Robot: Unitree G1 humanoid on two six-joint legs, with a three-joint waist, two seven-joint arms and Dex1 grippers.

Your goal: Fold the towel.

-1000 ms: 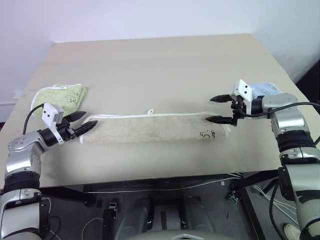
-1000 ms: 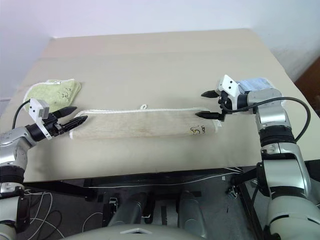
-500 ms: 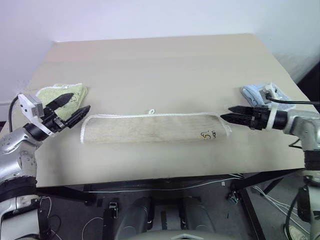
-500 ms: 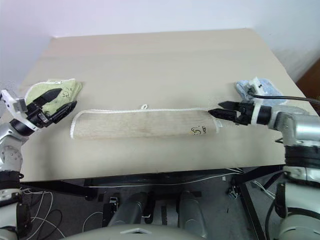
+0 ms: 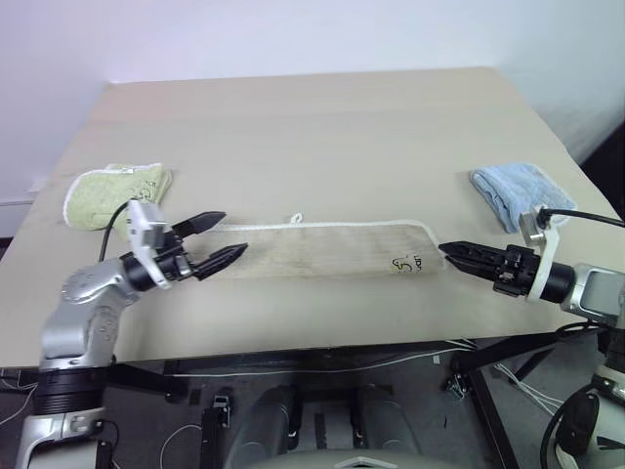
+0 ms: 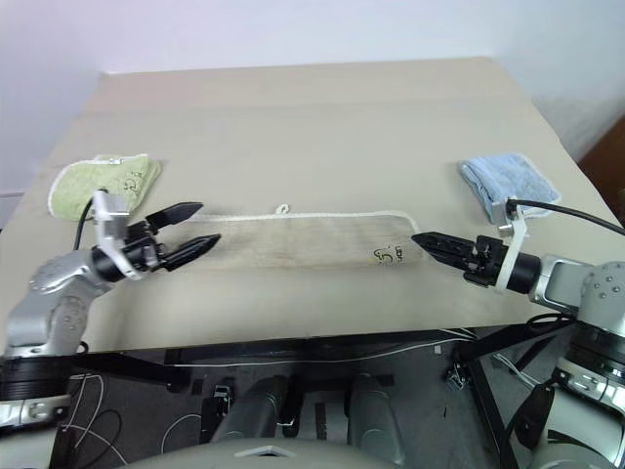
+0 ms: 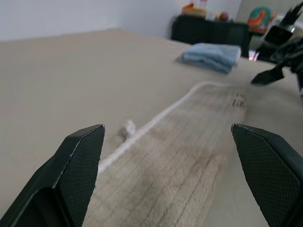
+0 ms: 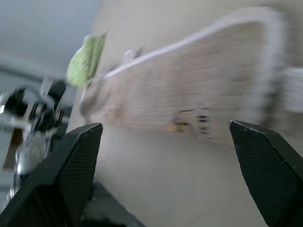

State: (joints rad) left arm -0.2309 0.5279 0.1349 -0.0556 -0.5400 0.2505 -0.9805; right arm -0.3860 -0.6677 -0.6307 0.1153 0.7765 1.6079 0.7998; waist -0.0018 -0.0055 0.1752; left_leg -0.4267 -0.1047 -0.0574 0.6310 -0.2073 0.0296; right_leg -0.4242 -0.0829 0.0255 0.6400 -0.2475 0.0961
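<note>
Towel (image 5: 322,249) lies flat along the tabletop's (image 5: 312,127) front edge; left gripper (image 5: 217,241) has swung in over its left end, right gripper (image 5: 467,256) backed off the right end, both spread, empty.

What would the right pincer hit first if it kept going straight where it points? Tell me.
Most likely the towel: the right pincer, open, aims at its near end by the dark mark. Its height above the table is unclear.

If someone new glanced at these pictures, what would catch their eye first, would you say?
The long beige towel stretched across the near part of the table, with an open gripper at each end: the left gripper over its left end, the right gripper just off its right end. A green cloth and a blue cloth flank it.
</note>
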